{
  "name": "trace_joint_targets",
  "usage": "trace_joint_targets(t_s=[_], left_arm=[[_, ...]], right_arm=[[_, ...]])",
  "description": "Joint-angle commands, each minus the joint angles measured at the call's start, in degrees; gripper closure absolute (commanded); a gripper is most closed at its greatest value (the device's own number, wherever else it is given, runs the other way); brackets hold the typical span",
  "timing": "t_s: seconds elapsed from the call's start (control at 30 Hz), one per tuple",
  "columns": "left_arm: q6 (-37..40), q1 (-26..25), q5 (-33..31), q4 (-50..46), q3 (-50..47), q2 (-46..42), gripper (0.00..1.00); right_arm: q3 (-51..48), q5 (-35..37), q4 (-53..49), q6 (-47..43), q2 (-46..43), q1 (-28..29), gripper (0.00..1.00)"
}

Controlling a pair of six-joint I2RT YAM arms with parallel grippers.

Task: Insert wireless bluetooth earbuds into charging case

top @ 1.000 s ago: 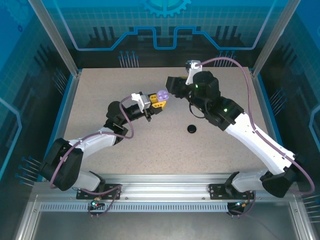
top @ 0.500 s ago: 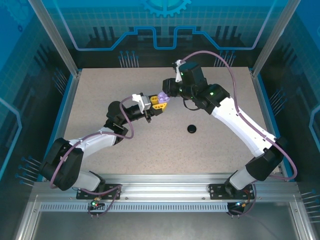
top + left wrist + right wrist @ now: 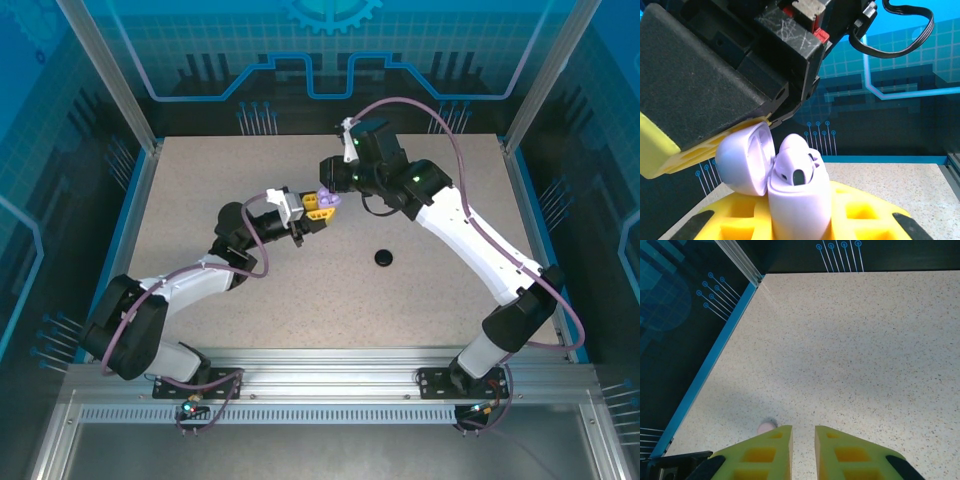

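Observation:
My left gripper (image 3: 316,206) is shut on an open lavender charging case (image 3: 800,200), upright between its yellow fingers (image 3: 867,212). The lid (image 3: 742,160) hangs open to the left, and two lavender earbuds sit in the case. My right gripper (image 3: 329,186) hovers right over the case; in the left wrist view one of its yellow fingers (image 3: 665,147) rests against the lid. In the right wrist view its jaws (image 3: 802,435) stand almost together with nothing between them. A small pale pink rounded thing (image 3: 767,425) peeks out behind the finger: it is the lavender case.
A small round black object (image 3: 384,258) lies on the speckled table (image 3: 300,290) right of centre. A blue rim and metal post (image 3: 715,347) bound the table's back left corner. Both arms meet over the middle back.
The right arm has swung left and down onto the lavender case, and its jaws have narrowed. The left arm has kept the case still.

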Motion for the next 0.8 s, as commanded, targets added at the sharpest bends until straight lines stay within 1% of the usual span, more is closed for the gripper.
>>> trace_joint_targets(t_s=[0.0, 0.3, 0.43, 0.5, 0.57, 0.7, 0.73, 0.77], left_arm=[[0.1, -0.7, 0.5, 2.0, 0.2, 0.2, 1.00], [0.4, -0.7, -0.7, 1.9, 0.3, 0.2, 1.00], [0.4, -0.7, -1.0, 2.0, 0.3, 0.1, 1.00], [0.2, -0.7, -0.9, 2.1, 0.1, 0.1, 1.00], [-0.2, -0.7, -1.0, 2.5, -0.2, -0.1, 1.00], [-1.2, -0.7, -1.6, 2.4, -1.1, -0.8, 1.00], [-1.7, -0.7, -1.9, 2.1, -1.4, -1.2, 1.00], [-2.2, -0.7, -2.4, 1.5, -1.7, -1.5, 1.00]], right_arm=[[-0.8, -2.3, -3.6, -1.4, -1.5, 2.4, 0.82], [-8.7, -1.7, -3.1, -0.7, -8.7, 5.4, 0.86], [-12.6, -1.9, -2.2, 1.1, -12.9, 5.5, 0.89], [-14.0, 1.5, -1.8, 1.9, -16.2, 5.5, 0.86], [-15.7, 5.1, -0.6, 3.2, -20.2, 4.5, 0.82], [-18.8, 8.8, 1.3, 5.0, -27.1, 2.1, 0.75], [-19.3, 9.7, 1.3, 5.0, -28.6, 1.7, 0.72], [-20.0, 10.7, 1.0, 4.8, -30.0, 1.7, 0.66]])
